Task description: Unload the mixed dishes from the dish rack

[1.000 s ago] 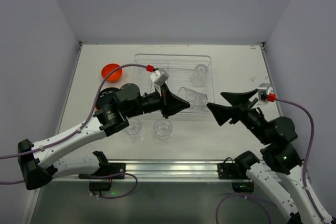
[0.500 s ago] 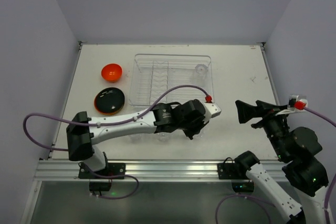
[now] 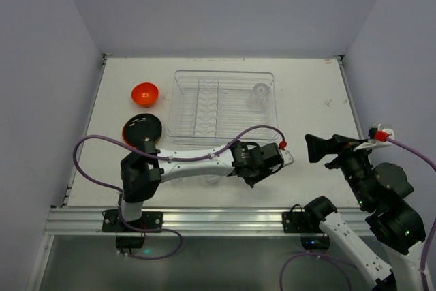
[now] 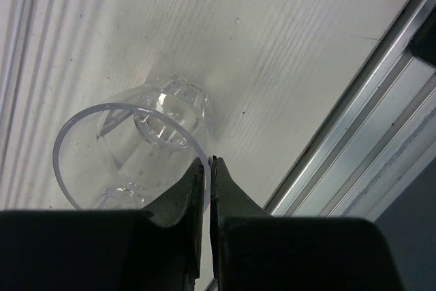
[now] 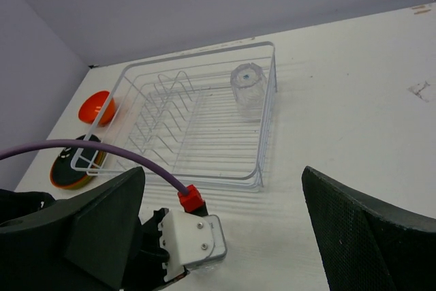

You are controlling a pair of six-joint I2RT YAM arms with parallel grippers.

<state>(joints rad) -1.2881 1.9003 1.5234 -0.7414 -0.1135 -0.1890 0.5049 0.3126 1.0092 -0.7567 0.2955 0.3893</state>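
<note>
Tumbler [image 3: 260, 90] stands in the dish rack [image 3: 225, 73]; bowl [image 3: 144, 93] and plates [image 3: 142, 131] lie left.

The left arm [image 3: 184, 163] and the right arm [image 3: 381, 189] are built of white links and black joint housings, and black bases [image 3: 133, 221] are bolted on the aluminium rail [image 3: 218, 217]. A purple cable [image 5: 88, 145] is run along each arm away from the rail. It is ended by a red plug [image 5: 192, 200] at a white wrist block [image 5: 194, 236], in which two screws are set. Black tapered fingers [image 4: 238, 236] are carried by the left gripper [image 4: 208, 163]; on those of the right gripper [image 5: 221, 175] a fine dotted texture is seen.

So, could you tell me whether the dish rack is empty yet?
Not empty. One clear tumbler stands in the far right corner of the dish rack; the rest of it looks bare.
</note>
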